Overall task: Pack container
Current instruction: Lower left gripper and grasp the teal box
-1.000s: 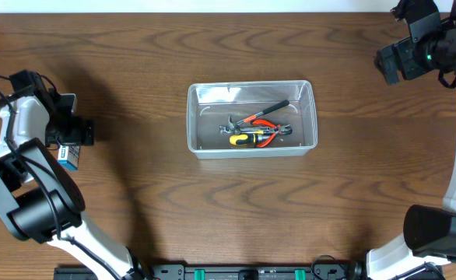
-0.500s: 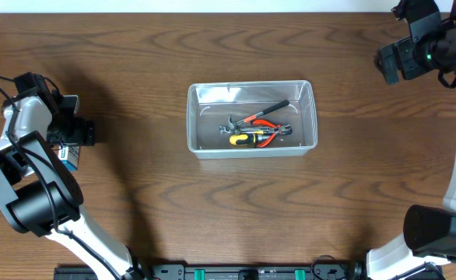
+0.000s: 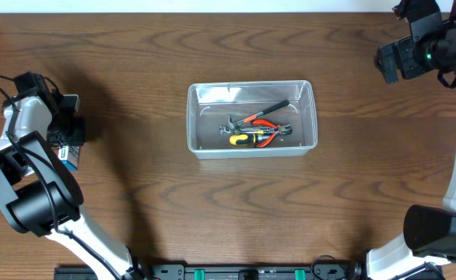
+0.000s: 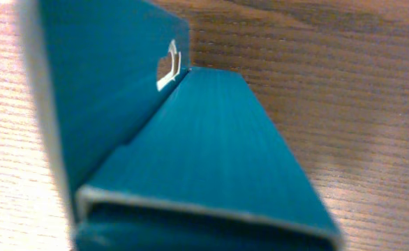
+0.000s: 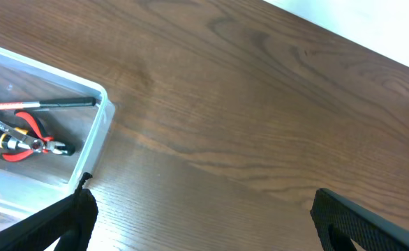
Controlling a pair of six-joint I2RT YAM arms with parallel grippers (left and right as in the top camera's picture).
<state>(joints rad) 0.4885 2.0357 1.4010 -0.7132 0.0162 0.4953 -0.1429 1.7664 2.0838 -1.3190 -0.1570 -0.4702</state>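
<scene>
- Container (image 3: 251,152), clear plastic with rounded corners and a rim, sits near the middle of the wooden table (image 3: 150,202), well apart from both arms; its long sides run left to right in the overhead view.
- On its floor, toward the right half, we see a small cluster of hand tools: red-handled pliers (image 3: 271,131), a yellow-and-black handled tool (image 3: 243,139) just beside them, and a long red-and-black tool (image 3: 265,111) lying diagonally behind.
- Our right gripper (image 5: 201,223) hangs over the far right corner of the table. Its two dark fingers (image 5: 58,223) show at opposite bottom corners of the right wrist view, spread wide with nothing between them.
- That same view catches the container's right end, with the pliers and the long tool inside.
- Our left gripper (image 3: 74,134) is at the table's left edge, directly over a small blue-and-white box (image 3: 71,157).
- The left wrist view is filled by a blurred teal surface of that box, very close to the lens. No finger shows there, but this pincer is partly open and closing.
</scene>
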